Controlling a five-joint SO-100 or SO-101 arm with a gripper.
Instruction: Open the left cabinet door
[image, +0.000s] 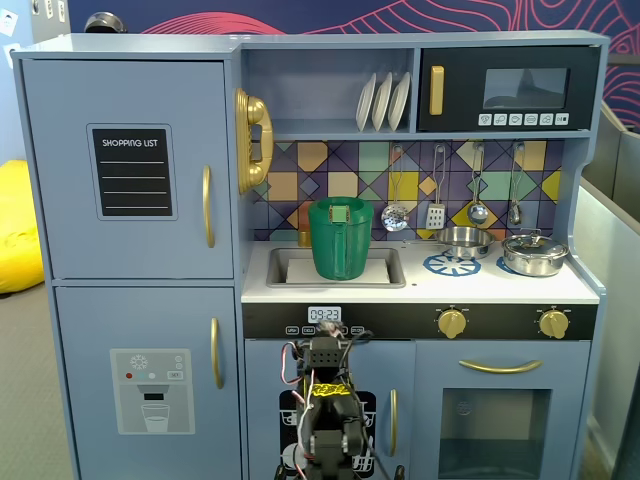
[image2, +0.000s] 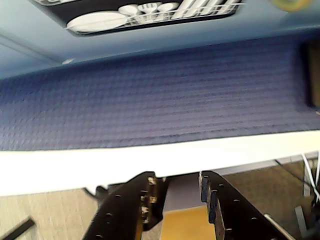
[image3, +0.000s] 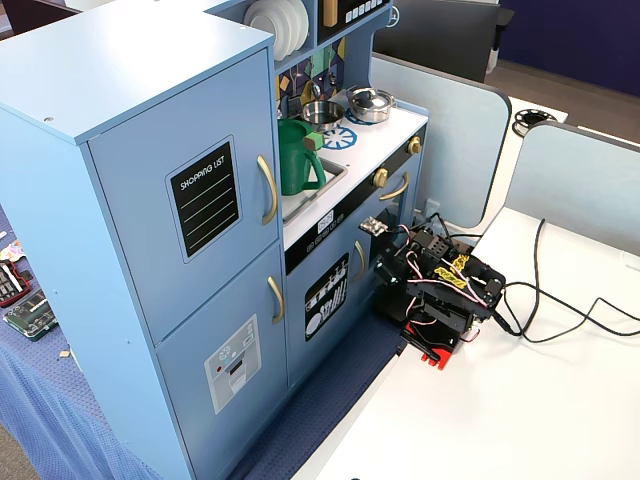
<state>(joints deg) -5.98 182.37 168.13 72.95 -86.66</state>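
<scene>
Up close, wrist-view jaws apart, seemingly empty; left cabinet door (image: 128, 168) shut only in fixed views.

Left cabinet door (image: 128, 168) shut, blue-grey, chalkboard panel, gold handle

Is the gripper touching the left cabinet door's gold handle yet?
Apart. In a fixed view the gripper sits folded low on the table, well clear of the left cabinet door and its gold handle.

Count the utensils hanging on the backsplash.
4, in a row above the stove: strainer, slotted spatula, ladle, spoon. None seems hidden.
</scene>
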